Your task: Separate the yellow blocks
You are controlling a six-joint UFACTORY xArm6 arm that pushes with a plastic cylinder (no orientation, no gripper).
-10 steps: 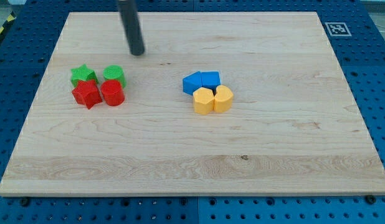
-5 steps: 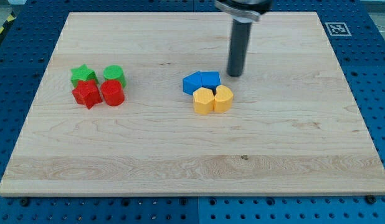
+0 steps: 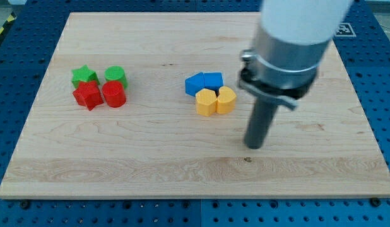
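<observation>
Two yellow blocks touch side by side near the board's middle: a yellow hexagonal block (image 3: 206, 102) on the left and a yellow rounded block (image 3: 226, 99) on the right. Two blue blocks (image 3: 195, 83) (image 3: 213, 80) sit touching them just above. My tip (image 3: 253, 145) rests on the board below and to the right of the yellow pair, apart from it by a short gap. The arm's body hides part of the board's upper right.
At the view's left stands a tight group: a green star (image 3: 84, 76), a green cylinder (image 3: 115, 75), a red star (image 3: 88, 96) and a red cylinder (image 3: 113, 94). A printed marker (image 3: 342, 29) sits at the wooden board's (image 3: 182, 164) top right corner.
My tip has moved from the top left across the board, past the blue blocks' right, down to below and right of the yellow pair. No block has moved.
</observation>
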